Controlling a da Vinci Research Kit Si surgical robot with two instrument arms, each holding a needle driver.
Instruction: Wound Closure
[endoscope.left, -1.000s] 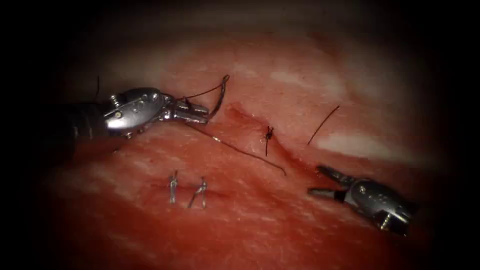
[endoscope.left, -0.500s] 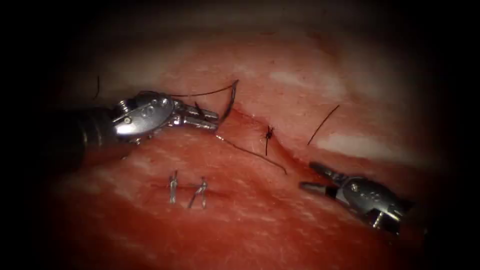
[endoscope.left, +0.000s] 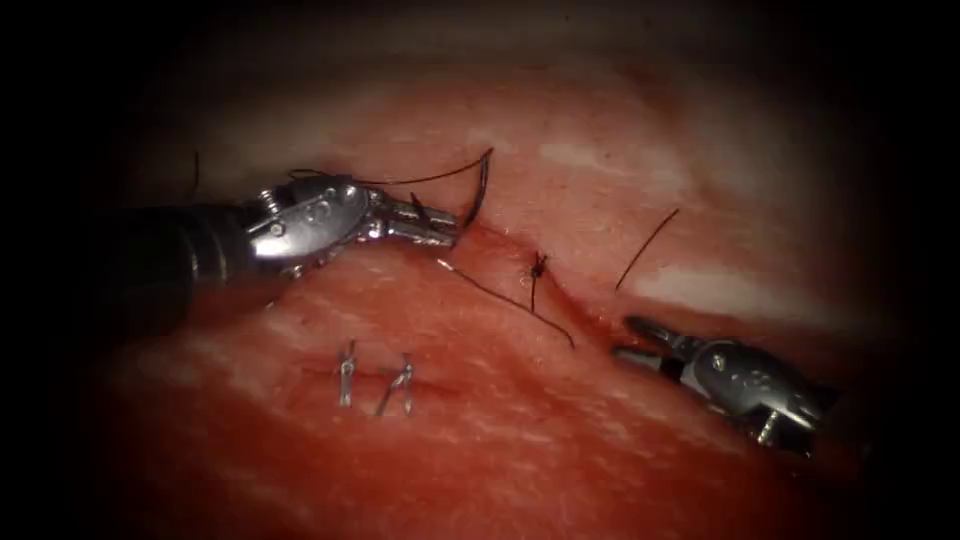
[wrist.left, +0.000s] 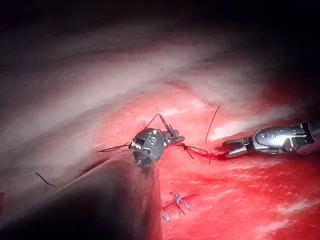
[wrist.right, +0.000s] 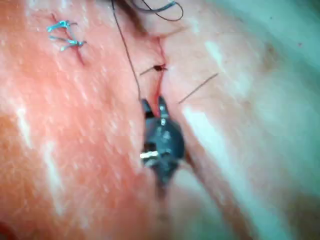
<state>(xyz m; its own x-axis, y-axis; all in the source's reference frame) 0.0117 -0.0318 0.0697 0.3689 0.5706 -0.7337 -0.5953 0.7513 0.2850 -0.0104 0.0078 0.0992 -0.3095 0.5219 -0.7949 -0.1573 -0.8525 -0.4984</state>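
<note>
Endoscope view first: my left tool (endoscope.left: 445, 228) sits at the upper end of the cut (endoscope.left: 560, 300), jaws clamped on the curved needle (endoscope.left: 480, 187) near its lower end. The needle's dark arc rises clear above the jaw tips, out of the tissue (endoscope.left: 500, 440), just left of the cut's top end. Compared with a second ago, I have carried it rightward, closer to the wound edge. Thread (endoscope.left: 420, 181) runs from the needle's upper end back over the tool's wrist, and another strand trails from the jaws down across the tissue along the left side of the cut.

My right tool (endoscope.left: 640, 340) rests low at the right end of the cut, jaws apart, holding nothing; it has crept a little toward the cut. A knotted stitch (endoscope.left: 538, 268) sits midway along the cut, a loose cut end of thread (endoscope.left: 647, 250) lies to its right, and two staples (endoscope.left: 375, 380) sit well to the left.

Left wrist view: the left tool (wrist.left: 175, 139) with the thread looping over it, and the right tool (wrist.left: 232, 147) opposite, jaws parted.

Right wrist view: the right tool (wrist.right: 154, 108) with its tips spread at the cut.
</note>
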